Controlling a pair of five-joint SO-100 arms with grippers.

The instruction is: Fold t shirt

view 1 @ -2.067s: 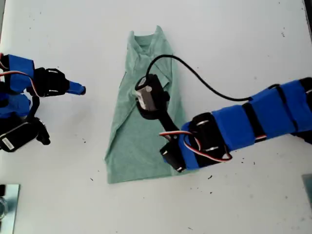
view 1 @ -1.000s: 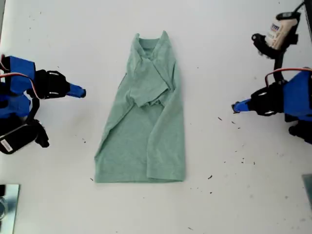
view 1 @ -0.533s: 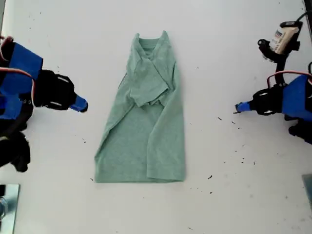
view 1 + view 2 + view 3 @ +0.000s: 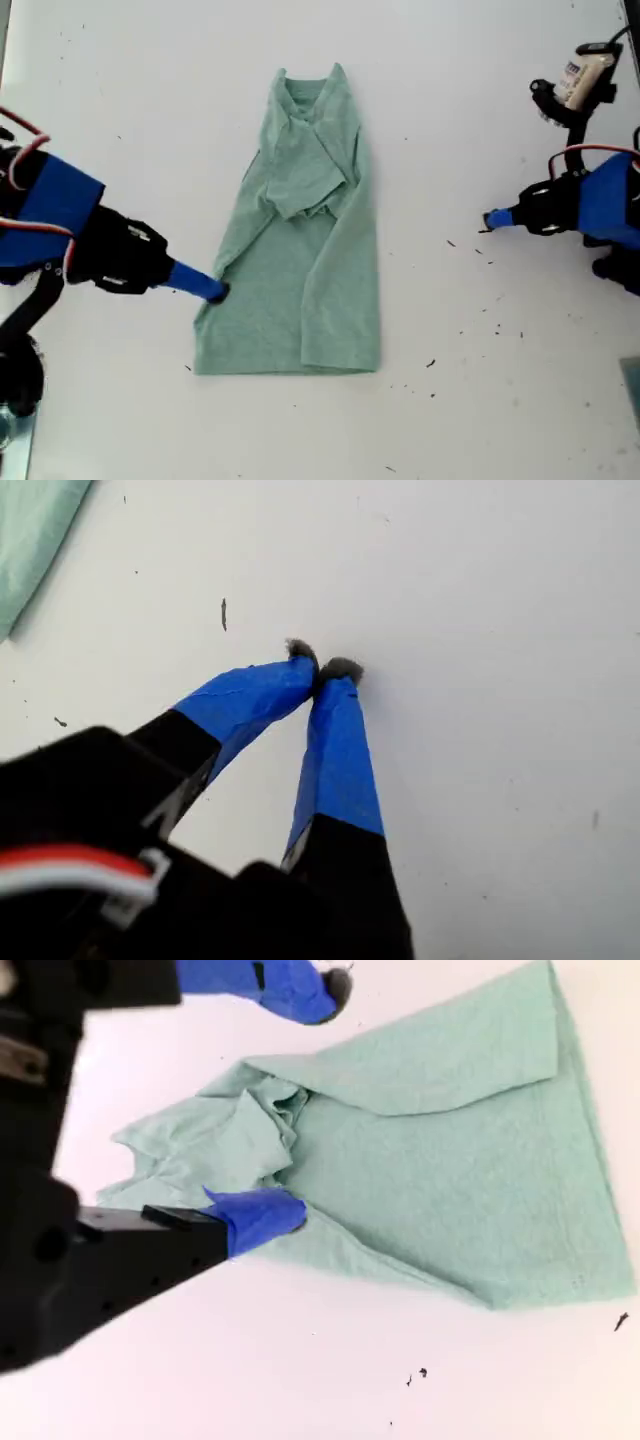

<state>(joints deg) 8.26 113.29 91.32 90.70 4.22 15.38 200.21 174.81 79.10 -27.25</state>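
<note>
Spread wide, my second gripper (image 4: 312, 1105) sits low over the t shirt (image 4: 440, 1160), one blue-taped finger on each side of a bunched stretch of cloth, holding nothing yet. In the exterior view my second gripper (image 4: 205, 288) touches the shirt's edge on that view's left, a little above the hem corner. My first gripper (image 4: 320, 670) has its blue tips pressed together with nothing between them, hovering over the bare white table (image 4: 480, 400); in the exterior view my first gripper (image 4: 493, 219) rests well apart from the shirt, on that view's right. The t shirt (image 4: 300, 260) lies flat in the middle of the table, both sides already folded inward into a narrow strip, with one sleeve slightly rumpled near the chest. Its long axis runs from the exterior view's top to its bottom, collar toward the top, hem toward the bottom. The step in hand looks like taking hold of the lower edge for the lengthwise fold. The next move likely calls for pinching all the layers, then lifting and carrying the hem toward the collar without dragging the strip askew.
</note>
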